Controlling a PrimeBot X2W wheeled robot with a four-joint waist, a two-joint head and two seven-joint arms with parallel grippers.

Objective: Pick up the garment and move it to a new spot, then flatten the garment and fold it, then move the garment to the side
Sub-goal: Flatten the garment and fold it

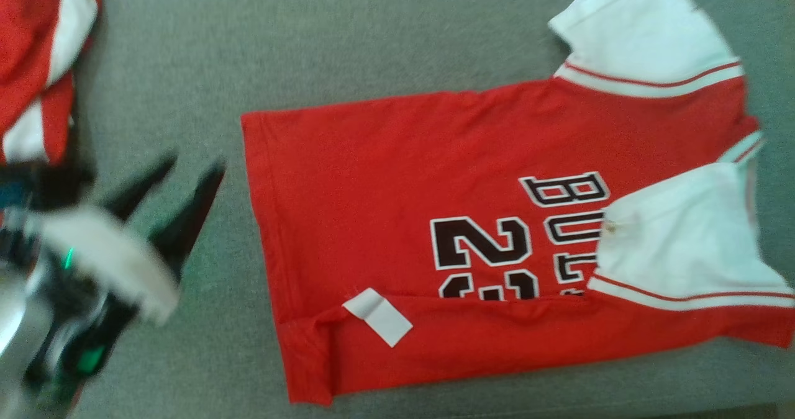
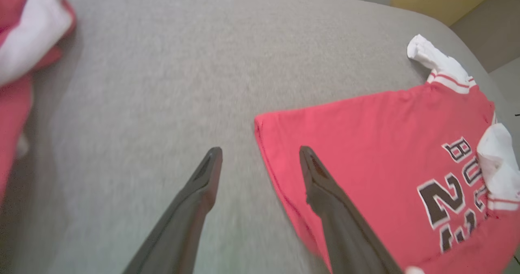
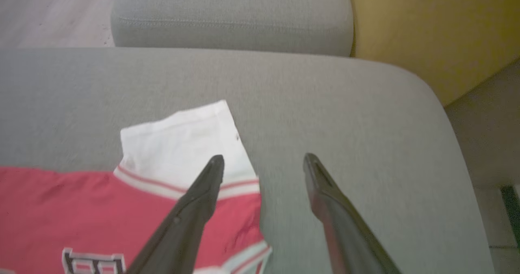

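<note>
Since the red jersey (image 1: pixel 397 220) lay spread across the grey cushion (image 1: pixel 372 34), its near long side already turned over so that a white label (image 1: pixel 377 316) showed, we judged the folding to be under way. Our left gripper (image 1: pixel 194 164) hung just beside the hem (image 1: pixel 264 220), fingers spread apart and holding nothing, though the head view was blurred there. Our right gripper (image 3: pixel 264 157) stood likewise parted and empty over a white sleeve (image 3: pixel 183 140) and the bare cushion next to it. We took the cloth to be light, thin and limp: it would sag wherever unsupported, and a single pinch would drag it askew. We thought it best taken at two points together, a hem corner on the left and the shoulder seam by the sleeve on the right. Another red-and-white garment (image 1: pixel 37 65) lay bunched well apart.
</note>
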